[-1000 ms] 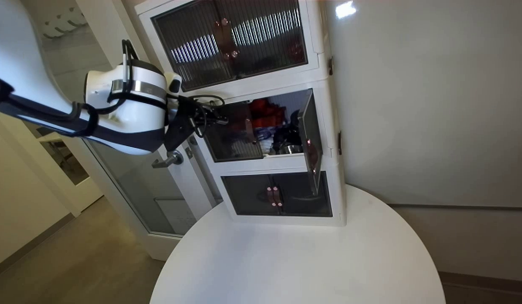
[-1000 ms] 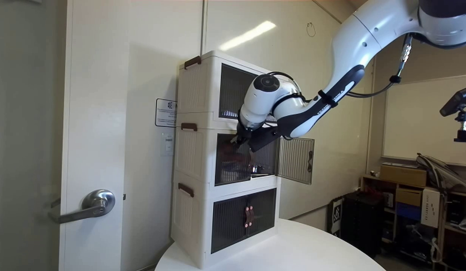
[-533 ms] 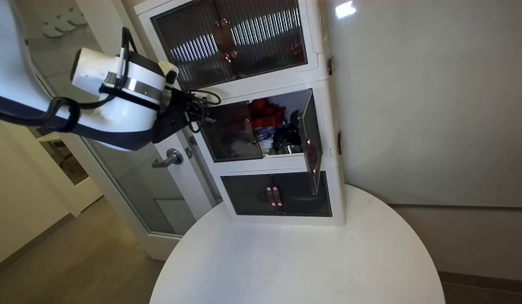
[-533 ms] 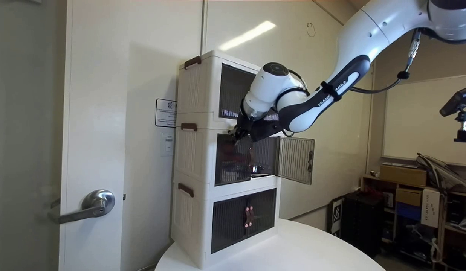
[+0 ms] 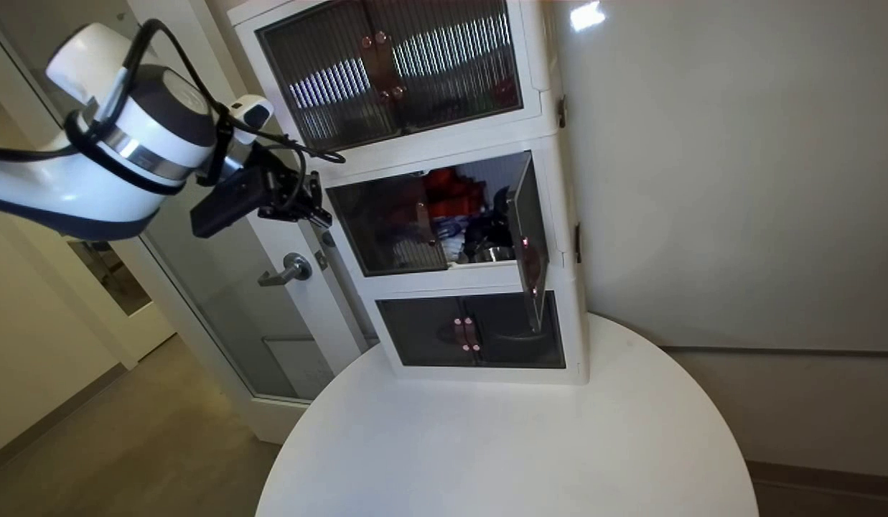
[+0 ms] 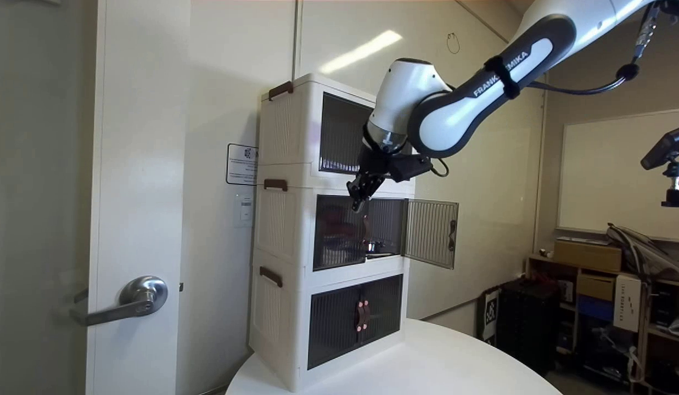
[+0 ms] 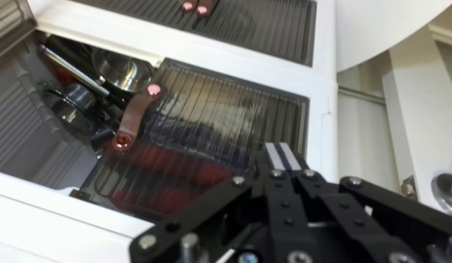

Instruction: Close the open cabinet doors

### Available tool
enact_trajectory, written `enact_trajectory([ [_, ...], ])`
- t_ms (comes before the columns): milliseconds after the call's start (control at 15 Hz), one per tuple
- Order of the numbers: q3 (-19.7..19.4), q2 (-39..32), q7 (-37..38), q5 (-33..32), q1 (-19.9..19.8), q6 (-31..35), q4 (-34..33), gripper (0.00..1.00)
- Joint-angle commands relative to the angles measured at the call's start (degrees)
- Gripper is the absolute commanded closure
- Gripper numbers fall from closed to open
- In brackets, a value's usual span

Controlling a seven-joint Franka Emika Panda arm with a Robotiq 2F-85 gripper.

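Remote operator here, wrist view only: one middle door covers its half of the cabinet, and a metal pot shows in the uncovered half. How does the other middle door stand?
Observer: In both exterior views the other middle door is swung outward, well away from its half of the opening.

Operator: None of its handle reaches my picture. Where on the door is it?

Observer: The brown handle sits near the free edge, opposite the hinges.

Operator: My view cuts off before the top compartment. Anything left to close up there?

Observer: It seems not: in an exterior view both top doors look shut.
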State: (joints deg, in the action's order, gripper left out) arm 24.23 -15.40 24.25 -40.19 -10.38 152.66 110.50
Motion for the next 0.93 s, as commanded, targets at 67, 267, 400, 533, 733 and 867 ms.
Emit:
enact_trajectory([
  [67, 4.85, 11.52, -12.71, 16.43, -5.05, -7.96, 6.87, 1.0],
  [267, -7.49, 19.02, -17.23, 26.19, 5.37, -11.7, 9.13, 1.0],
  [400, -11.14, 23.26, -17.88, 26.62, 7.57, -15.01, 10.29, 1.0],
  [533, -13.76, 26.97, -17.53, 25.37, 8.55, -18.72, 11.15, 1.0],
  [733, -16.17, 31.81, -15.92, 23.48, 8.39, -24.3, 12.51, 1.0],
  [867, -16.99, 34.32, -14.73, 21.55, 7.62, -27.18, 13.5, 1.0],
])
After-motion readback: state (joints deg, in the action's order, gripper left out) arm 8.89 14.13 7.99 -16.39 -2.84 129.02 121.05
